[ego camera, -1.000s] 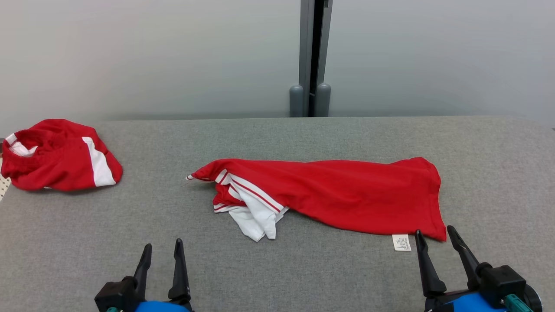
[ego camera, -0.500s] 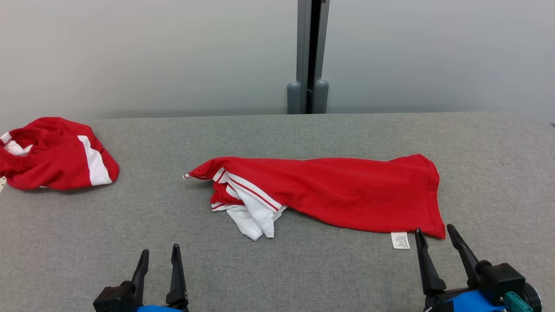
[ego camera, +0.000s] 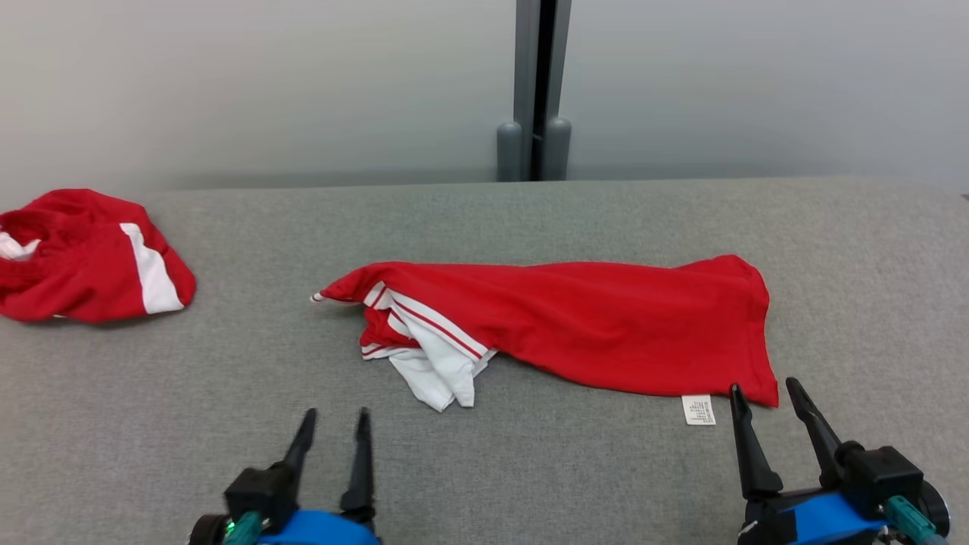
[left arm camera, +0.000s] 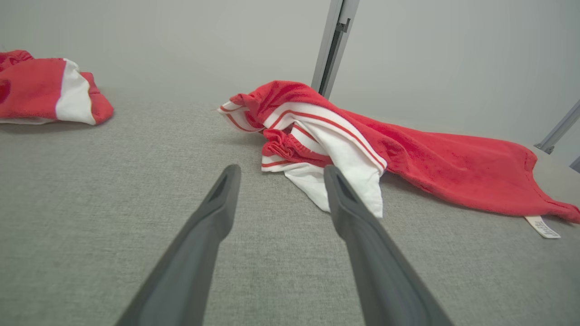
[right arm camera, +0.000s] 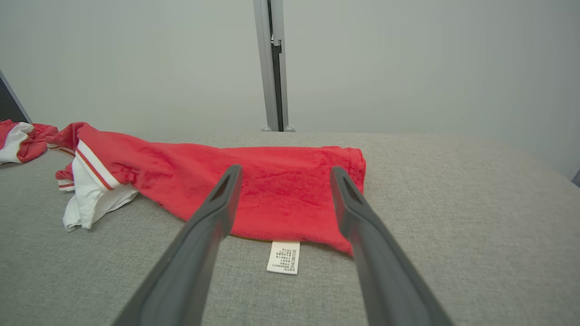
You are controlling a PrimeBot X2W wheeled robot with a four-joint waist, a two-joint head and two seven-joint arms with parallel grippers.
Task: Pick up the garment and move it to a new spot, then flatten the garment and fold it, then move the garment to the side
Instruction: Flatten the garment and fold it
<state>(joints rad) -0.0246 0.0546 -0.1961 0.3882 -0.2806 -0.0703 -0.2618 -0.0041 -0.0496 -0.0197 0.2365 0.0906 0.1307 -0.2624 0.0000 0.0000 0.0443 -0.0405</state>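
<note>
right gripper nearer garment (ego camera: 606,325); red bundle (ego camera: 76,265) cut off.

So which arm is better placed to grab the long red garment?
Right, probably. The right gripper is open with its fingertips at the near corner of the red garment, beside the white care label. The left gripper, also open, sits short of its white bunched end, table between.
</note>
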